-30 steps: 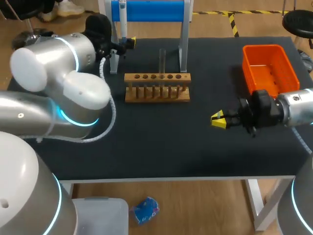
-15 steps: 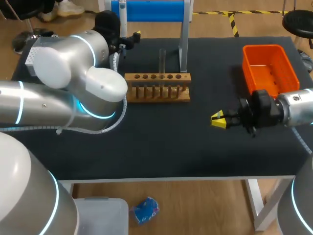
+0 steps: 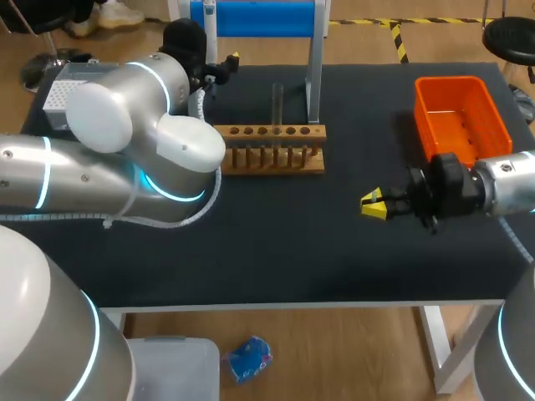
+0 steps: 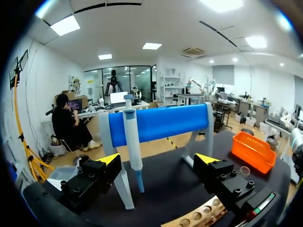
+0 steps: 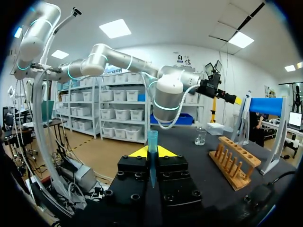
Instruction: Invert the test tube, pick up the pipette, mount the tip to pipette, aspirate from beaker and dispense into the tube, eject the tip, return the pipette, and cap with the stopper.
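Left tool (image 4: 157, 160) hangs open just short of the pipette (image 4: 132, 142) on its stand (image 4: 161, 123); right tool (image 5: 151, 152) grips a blue tip (image 5: 152, 139) over the surface (image 3: 276, 242). With the tube (image 3: 277, 100) upright in the rack (image 3: 267, 159), inversion looks done; pickup, mounting, transfer and capping remain.

You have on the table: one rack (image 3: 268, 149), one test tube (image 3: 277, 100), one pipette (image 4: 133, 142), one beaker (image 5: 200, 136), one tip (image 5: 152, 156), one orange bin (image 3: 451, 82).

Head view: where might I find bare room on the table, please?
The broad front strip of the table, between the wooden rack and the near edge, is bare. So is the patch between rack and orange bin. Crowded: the back, where the open left gripper faces the pipette stand, and before the bin, where the right gripper grips a tip.
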Tool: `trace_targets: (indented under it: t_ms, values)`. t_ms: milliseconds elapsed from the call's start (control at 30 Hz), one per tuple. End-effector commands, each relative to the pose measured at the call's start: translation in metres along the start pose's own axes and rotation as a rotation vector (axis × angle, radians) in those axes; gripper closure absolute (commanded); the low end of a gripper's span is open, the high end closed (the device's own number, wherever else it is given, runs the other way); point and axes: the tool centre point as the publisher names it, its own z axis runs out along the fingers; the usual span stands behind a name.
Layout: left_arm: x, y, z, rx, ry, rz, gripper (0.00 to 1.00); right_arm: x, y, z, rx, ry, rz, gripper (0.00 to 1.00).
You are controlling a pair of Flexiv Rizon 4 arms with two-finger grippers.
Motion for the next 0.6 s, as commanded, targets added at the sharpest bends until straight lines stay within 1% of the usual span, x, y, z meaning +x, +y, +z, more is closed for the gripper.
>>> trace_targets:
  t_ms: [33, 133, 167, 200, 233, 267, 333, 367, 400, 433, 533, 600]
  values:
    - [0.002, -0.001, 0.016, -0.003, -0.030, 0.001, 0.00, 0.001, 0.000, 0.000, 0.002, 0.000, 0.000, 1.00]
    - [-0.003, -0.001, 0.023, -0.004, -0.033, -0.007, 0.00, 0.001, 0.000, 0.000, 0.002, 0.000, 0.000, 1.00]
    - [-0.005, -0.001, 0.026, -0.003, -0.034, -0.016, 0.02, 0.001, 0.000, 0.000, 0.002, 0.000, 0.000, 1.00]
    - [-0.006, -0.001, 0.028, -0.004, -0.034, -0.016, 0.15, 0.001, 0.000, 0.000, 0.002, 0.000, 0.000, 1.00]
    - [-0.006, -0.001, 0.029, -0.004, -0.035, -0.016, 0.11, 0.001, 0.000, 0.000, 0.002, 0.000, 0.000, 1.00]
    - [-0.007, -0.002, 0.031, -0.002, -0.036, -0.018, 0.13, 0.001, 0.000, 0.000, 0.002, 0.000, 0.000, 1.00]
    - [-0.007, -0.003, 0.035, -0.001, -0.037, -0.020, 0.23, 0.001, 0.000, 0.000, 0.002, 0.000, 0.000, 1.00]
    - [-0.008, -0.003, 0.036, 0.000, -0.037, -0.021, 0.31, 0.001, 0.000, 0.000, 0.002, 0.000, 0.000, 1.00]
    - [-0.009, -0.003, 0.038, 0.004, -0.035, -0.020, 0.45, 0.001, 0.000, 0.000, 0.002, 0.000, 0.000, 1.00]
    - [-0.009, -0.003, 0.039, 0.007, -0.032, -0.022, 0.49, 0.001, 0.000, 0.000, 0.002, 0.000, 0.000, 1.00]
    - [-0.011, -0.004, 0.044, 0.008, -0.031, -0.021, 0.55, 0.001, 0.000, 0.000, 0.002, 0.000, 0.000, 1.00]
    - [-0.013, -0.004, 0.047, 0.006, -0.035, -0.020, 0.52, 0.001, 0.000, 0.000, 0.002, 0.000, 0.000, 1.00]
